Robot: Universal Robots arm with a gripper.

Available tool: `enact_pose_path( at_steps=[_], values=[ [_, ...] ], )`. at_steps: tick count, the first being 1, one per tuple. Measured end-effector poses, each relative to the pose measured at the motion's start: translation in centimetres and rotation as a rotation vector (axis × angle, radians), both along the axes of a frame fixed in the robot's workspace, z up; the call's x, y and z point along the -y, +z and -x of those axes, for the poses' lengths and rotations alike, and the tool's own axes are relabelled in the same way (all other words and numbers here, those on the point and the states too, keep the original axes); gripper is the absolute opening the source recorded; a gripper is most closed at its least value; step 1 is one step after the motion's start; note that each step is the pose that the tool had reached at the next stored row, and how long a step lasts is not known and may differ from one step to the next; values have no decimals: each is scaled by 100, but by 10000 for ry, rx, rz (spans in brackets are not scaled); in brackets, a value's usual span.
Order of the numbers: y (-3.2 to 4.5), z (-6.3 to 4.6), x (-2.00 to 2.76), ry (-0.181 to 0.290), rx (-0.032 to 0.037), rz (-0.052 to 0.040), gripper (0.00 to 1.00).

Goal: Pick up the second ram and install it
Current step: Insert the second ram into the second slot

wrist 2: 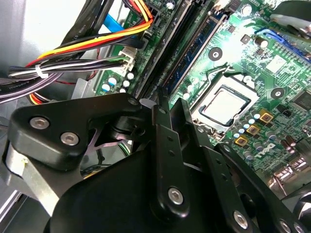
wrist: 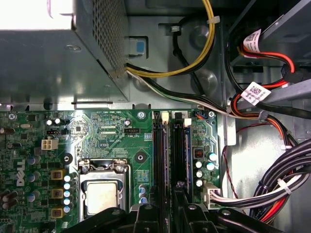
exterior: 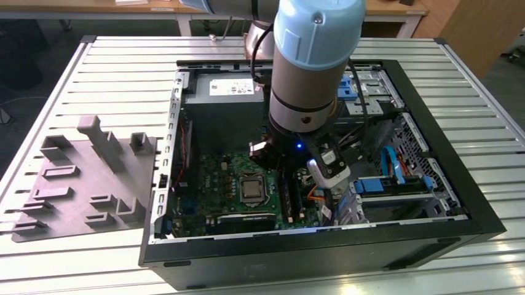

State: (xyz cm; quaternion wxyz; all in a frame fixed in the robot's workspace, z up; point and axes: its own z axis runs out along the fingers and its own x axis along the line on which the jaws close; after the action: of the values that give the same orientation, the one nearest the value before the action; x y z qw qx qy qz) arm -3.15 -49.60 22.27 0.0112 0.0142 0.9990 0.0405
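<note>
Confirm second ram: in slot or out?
In: second ram stands edge-on in a motherboard slot beneath the gripper. Latched: cannot tell.

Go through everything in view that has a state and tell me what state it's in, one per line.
Computer case: side open, lying flat on the table.
Grey holder tray: slots bare, beside the case.
Second ram: standing in its motherboard slot.
Gripper: down over the ram slots.
Processor socket: closed, no cooler fitted.

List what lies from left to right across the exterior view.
Grey holder tray → case's left wall → processor socket → gripper over the ram slots → blue drive bay → case's right wall.
</note>
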Motion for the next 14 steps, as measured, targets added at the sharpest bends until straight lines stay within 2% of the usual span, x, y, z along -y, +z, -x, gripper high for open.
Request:
enact_pose_path(
  at_steps=[6,7,14],
  values=[
    [2,0,0,0,0,1,25],
    [2,0,0,0,0,0,18],
    [3,0,0,0,0,1,18]
  ],
)
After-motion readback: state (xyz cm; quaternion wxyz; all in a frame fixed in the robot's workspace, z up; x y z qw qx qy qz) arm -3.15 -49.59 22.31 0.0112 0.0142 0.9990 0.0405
